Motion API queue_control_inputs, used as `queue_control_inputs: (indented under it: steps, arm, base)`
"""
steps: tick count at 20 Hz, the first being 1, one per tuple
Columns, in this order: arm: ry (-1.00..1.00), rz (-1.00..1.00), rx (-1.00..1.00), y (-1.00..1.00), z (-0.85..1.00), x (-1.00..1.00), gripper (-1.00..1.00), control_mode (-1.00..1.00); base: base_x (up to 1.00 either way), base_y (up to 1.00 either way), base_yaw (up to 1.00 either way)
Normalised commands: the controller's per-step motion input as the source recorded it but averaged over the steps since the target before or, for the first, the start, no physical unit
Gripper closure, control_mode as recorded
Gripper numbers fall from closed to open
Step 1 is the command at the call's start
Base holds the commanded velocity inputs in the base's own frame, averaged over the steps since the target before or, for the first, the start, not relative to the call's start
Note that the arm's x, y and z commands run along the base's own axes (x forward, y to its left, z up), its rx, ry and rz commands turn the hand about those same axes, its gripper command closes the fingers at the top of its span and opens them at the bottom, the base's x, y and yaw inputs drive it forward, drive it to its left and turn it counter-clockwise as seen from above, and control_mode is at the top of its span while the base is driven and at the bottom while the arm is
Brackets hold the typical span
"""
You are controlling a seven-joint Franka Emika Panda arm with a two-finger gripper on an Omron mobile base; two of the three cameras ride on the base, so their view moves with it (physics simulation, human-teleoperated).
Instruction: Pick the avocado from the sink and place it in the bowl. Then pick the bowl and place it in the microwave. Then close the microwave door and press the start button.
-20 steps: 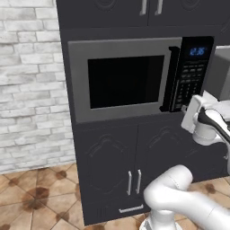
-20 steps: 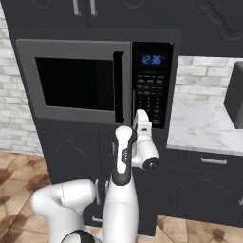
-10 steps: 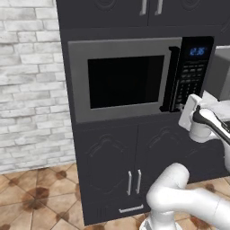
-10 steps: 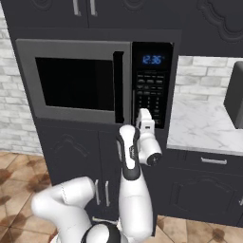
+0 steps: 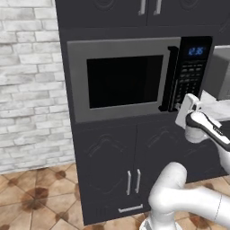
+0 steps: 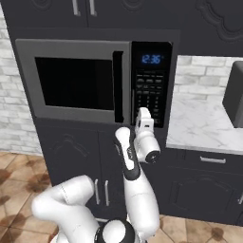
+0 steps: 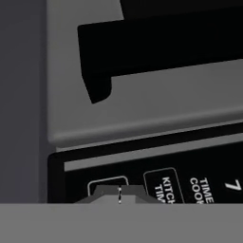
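The microwave (image 5: 76, 81) is built into dark cabinetry, and the microwave door (image 5: 123, 81) with its dark glass window and black vertical handle (image 5: 170, 77) is closed. To the handle's right is the black keypad panel (image 6: 151, 90) with a lit blue clock. My gripper (image 6: 142, 111) is shut and points at the bottom of that panel. In the hand view its tips (image 7: 118, 192) rest together against an outlined button (image 7: 108, 182) at the keypad's edge. The avocado, the bowl and the sink are out of view.
Dark cabinet doors (image 5: 121, 170) stand below the microwave. A white marble counter (image 6: 204, 124) runs to the right, with a dark appliance (image 6: 234, 95) on it. A pale brick wall (image 5: 31, 90) stands to the left, above a brown tiled floor (image 5: 27, 202).
The hand has moved forward and a little up, staying at the keypad's lower buttons. The gripper stays shut and the door stays closed.
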Motion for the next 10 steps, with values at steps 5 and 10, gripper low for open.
queue_control_inputs:
  steps: [5, 10]
  arm:
    - [-0.03, 0.0, 0.04, -0.36, 0.0, 0.11, 1.0, -1.0]
    - [0.0, 0.0, 0.03, -0.17, 0.0, 0.04, 1.0, -1.0]
  base:
    - [0.0, 0.0, 0.0]
    - [0.0, 0.0, 0.0]
